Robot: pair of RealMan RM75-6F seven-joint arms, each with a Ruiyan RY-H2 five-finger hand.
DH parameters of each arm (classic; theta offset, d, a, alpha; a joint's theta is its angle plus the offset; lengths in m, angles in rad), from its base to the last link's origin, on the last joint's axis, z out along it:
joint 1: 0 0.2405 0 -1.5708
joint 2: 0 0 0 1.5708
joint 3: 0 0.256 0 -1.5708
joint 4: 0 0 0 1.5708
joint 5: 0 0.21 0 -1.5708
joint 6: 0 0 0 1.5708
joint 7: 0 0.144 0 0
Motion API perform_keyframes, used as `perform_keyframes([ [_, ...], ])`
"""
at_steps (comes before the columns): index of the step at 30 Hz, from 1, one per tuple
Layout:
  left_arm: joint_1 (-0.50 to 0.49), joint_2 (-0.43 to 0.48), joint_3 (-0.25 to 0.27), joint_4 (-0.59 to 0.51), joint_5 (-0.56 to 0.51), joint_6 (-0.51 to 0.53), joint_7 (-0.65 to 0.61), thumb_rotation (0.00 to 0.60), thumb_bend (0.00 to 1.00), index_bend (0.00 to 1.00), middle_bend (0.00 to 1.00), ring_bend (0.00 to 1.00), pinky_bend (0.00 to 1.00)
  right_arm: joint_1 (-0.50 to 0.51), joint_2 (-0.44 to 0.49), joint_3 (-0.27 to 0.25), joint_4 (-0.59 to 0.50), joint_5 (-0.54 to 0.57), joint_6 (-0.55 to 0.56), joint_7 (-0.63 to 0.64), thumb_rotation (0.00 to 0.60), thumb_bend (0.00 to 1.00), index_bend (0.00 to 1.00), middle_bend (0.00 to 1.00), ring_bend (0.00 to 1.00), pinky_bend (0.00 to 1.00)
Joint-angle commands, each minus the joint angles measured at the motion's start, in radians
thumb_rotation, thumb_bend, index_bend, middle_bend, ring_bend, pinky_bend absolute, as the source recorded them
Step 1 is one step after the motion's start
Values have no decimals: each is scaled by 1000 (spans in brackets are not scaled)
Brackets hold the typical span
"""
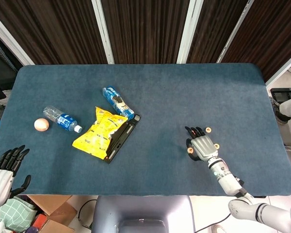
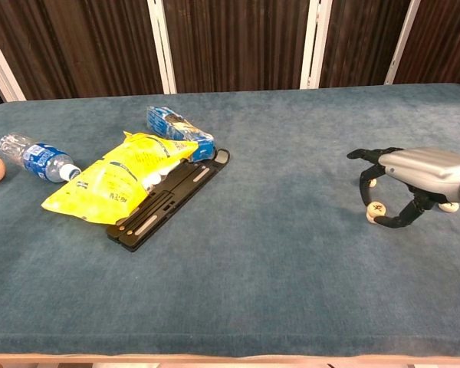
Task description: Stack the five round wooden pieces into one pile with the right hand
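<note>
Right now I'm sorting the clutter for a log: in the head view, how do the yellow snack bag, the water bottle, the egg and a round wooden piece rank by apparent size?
1. yellow snack bag
2. water bottle
3. egg
4. round wooden piece

All lie flat on the table, so nearness hardly skews this.

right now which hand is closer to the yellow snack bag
Left, judging by the head view. The left hand sits off the table's near-left corner, below and left of the yellow snack bag. The right hand is down among the wooden pieces, farther off on the bag's other side.
</note>
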Motion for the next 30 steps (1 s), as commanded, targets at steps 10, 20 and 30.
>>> perform_keyframes([
  [10,-3,2,-1,0,1,-3,-10,600,462,0,0,15,92,4,1,-15,-7,19,-8,-18,600,435,501,0,0,0],
  [20,1,2,-1,2,3,4,-14,600,462,0,0,16,92,-44,70,-33,-84,-15,92,6,600,435,463,0,0,0],
  [30,-5,-6,-5,2,-5,-9,0,600,461,0,0,16,92,-24,66,-33,-55,21,22,25,600,436,435,0,0,0],
])
